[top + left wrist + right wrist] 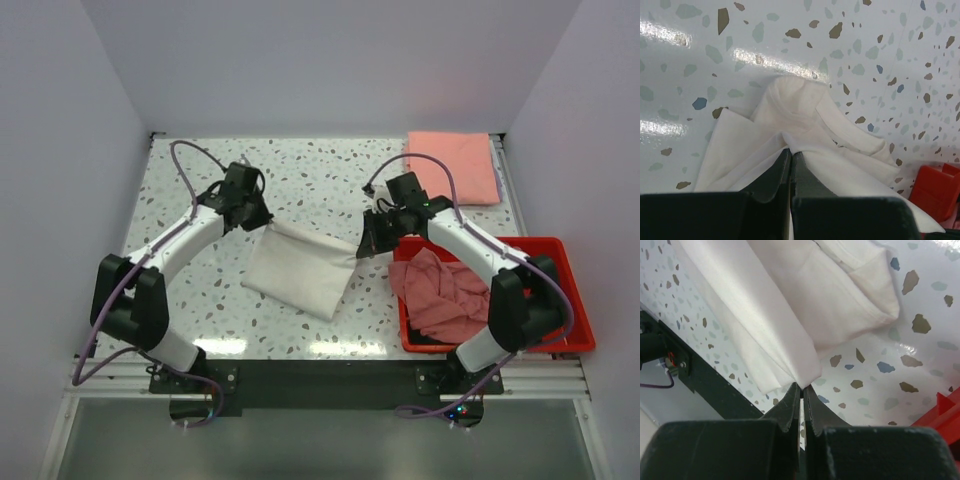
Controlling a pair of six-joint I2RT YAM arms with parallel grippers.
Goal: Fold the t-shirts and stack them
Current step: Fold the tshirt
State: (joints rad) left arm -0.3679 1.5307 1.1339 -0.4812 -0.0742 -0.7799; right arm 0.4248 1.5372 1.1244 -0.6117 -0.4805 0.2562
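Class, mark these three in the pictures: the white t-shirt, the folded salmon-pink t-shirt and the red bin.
white t-shirt (300, 270): top external view, middle of the cloth.
salmon-pink t-shirt (455, 165): top external view, centre of the folded shirt.
red bin (535, 241): top external view, its far rim.

**Two-arm rig, overhead and wrist views.** The left arm (185, 240) and right arm (462, 240) are each wearing a glossy white shell over the long links — blocky matte-black housings are bulging at the joints. A thin purple cable (188, 150) is trailing along each arm. Both bases are sitting on a flat black mounting plate (330, 383) over a silver aluminium rail (100, 378). The left gripper (790, 152) and right gripper (802, 387) are showing matte-black plastic fingers (785, 410), tapering to wedge tips.
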